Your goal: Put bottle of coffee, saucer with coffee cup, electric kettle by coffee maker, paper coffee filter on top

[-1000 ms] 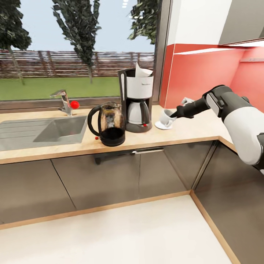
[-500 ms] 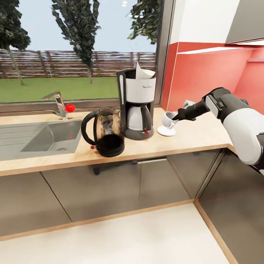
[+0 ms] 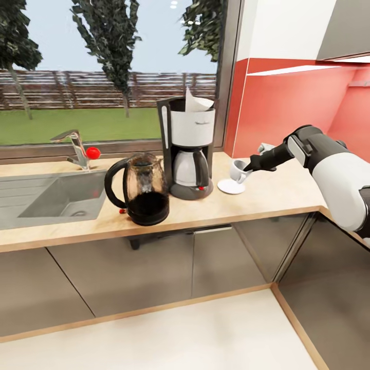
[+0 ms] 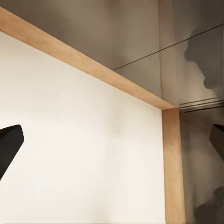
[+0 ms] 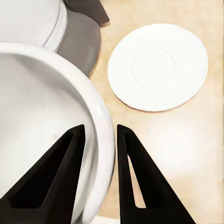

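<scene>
The black coffee maker (image 3: 187, 146) stands on the beige countertop (image 3: 267, 198) by the window, a white paper coffee filter (image 3: 194, 102) poking from its top. The dark electric kettle (image 3: 142, 189) sits just left of it. To its right lies the white saucer (image 3: 229, 187) (image 5: 157, 66). My right gripper (image 3: 247, 168) (image 5: 99, 135) is shut on the rim of the white coffee cup (image 3: 237, 169) (image 5: 44, 135), holding it tilted a little above the saucer. My left gripper (image 4: 112, 154) is open over the pale floor, with nothing between its fingers. The bottle of coffee is out of view.
A steel sink (image 3: 46, 198) with a tap (image 3: 77, 146) is set in the counter at the left. Dark grey cabinets (image 3: 154, 267) run below, turning a corner at the right. A red wall (image 3: 288, 110) backs the counter's right end.
The camera has shifted, sliding the scene leftward. My right gripper still holds the cup, which now hangs less directly above the saucer.
</scene>
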Robot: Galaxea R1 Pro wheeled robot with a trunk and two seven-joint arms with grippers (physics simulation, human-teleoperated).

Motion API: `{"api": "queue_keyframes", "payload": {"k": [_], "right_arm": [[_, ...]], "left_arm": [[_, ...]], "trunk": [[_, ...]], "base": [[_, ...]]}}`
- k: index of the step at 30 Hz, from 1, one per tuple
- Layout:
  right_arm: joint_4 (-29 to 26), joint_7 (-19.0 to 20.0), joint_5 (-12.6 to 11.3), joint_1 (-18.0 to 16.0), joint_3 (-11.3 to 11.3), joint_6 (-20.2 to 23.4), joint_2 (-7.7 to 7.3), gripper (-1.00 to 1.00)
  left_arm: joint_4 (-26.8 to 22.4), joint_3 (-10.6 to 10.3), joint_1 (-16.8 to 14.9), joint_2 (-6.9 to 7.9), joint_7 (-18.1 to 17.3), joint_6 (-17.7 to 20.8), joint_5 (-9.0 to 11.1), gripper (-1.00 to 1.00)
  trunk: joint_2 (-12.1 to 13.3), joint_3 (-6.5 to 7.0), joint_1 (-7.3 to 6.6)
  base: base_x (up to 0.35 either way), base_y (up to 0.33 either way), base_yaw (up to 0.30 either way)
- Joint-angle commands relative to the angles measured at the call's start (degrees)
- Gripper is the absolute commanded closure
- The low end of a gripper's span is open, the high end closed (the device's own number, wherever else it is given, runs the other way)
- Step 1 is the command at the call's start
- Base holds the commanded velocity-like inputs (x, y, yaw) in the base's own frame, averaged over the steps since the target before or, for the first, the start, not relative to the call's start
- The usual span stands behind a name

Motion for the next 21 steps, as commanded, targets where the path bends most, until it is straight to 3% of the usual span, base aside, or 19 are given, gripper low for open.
{"api": "queue_keyframes", "payload": {"k": [1, 4, 10, 14, 21], "right_arm": [[-0.1, 0.5, 0.4, 0.0, 0.3, 0.1, -0.04, 1.0], [-0.1, 0.0, 0.4, 0.0, 0.3, 0.1, 0.01, 1.0], [1.6, -4.5, 0.4, 0.0, 0.4, 0.0, 0.77, 1.0], [2.4, -5.1, 0.4, 0.0, 0.3, 0.0, 1.77, 1.0], [2.7, -5.2, 0.3, 0.0, 0.3, -0.1, 1.97, 1.0]], "left_arm": [[0.1, -0.3, 0.0, 0.03, -0.1, -0.4, 0.4, -1.0], [0.1, -0.3, 0.0, 0.03, -0.1, -0.4, 0.3, -1.0], [0.1, -0.3, 0.0, 0.03, -0.1, -0.3, 0.3, -1.0], [0.1, -0.3, 0.0, 0.03, -0.1, -0.3, 0.4, -1.0], [0.1, -0.3, 0.0, 0.03, -0.1, -0.4, 0.4, -1.0]], "trunk": [[0.0, -0.05, 0.0], [0.0, -0.05, 0.0], [0.0, -0.05, 0.0], [0.0, -0.05, 0.0], [0.0, -0.05, 0.0]], "base": [[0.035, -0.025, 0.0], [0.104, -0.06, 0.0], [0.105, -0.069, 0.0], [0.126, -0.007, 0.0], [0.109, -0.001, 0.0]]}}
